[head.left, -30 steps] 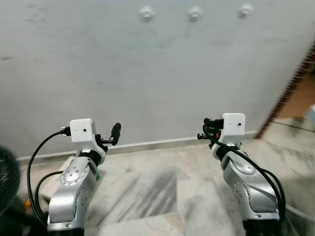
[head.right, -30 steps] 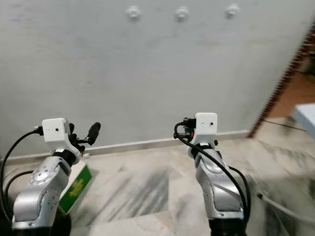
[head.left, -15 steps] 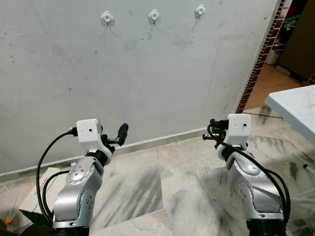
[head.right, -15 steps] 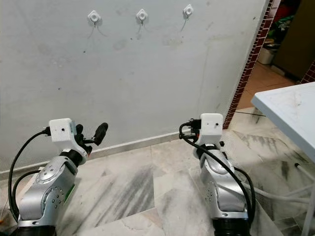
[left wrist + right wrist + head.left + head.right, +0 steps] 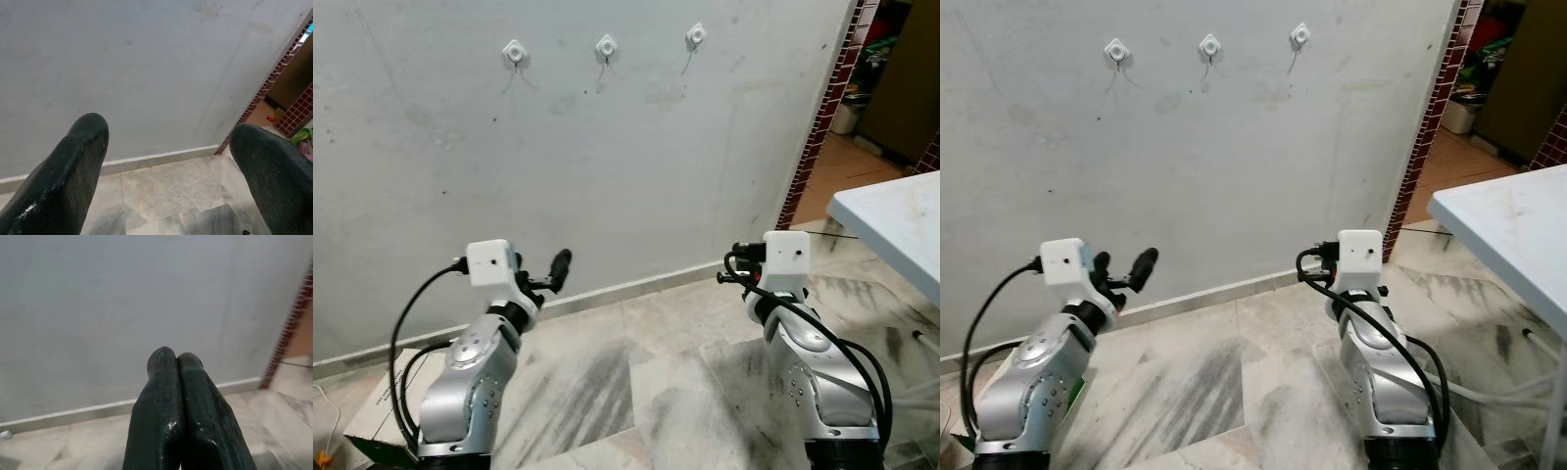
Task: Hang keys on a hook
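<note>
Three wall hooks (image 5: 605,46) are sitting at upper centre. Left gripper (image 5: 171,161) is spreading wide; right gripper (image 5: 174,363) is pressing closed, empty. No keys visible; reaching now risks hanging nothing.

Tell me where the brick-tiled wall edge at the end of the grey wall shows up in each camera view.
Left eye view: brick-tiled wall edge, upper right, slanting down to the floor.
Right eye view: same strip, right of centre.
Left wrist view: at the right border.
Right wrist view: blurred, at the right border.
Shared landmark: the pale skirting along the wall's foot.
</note>
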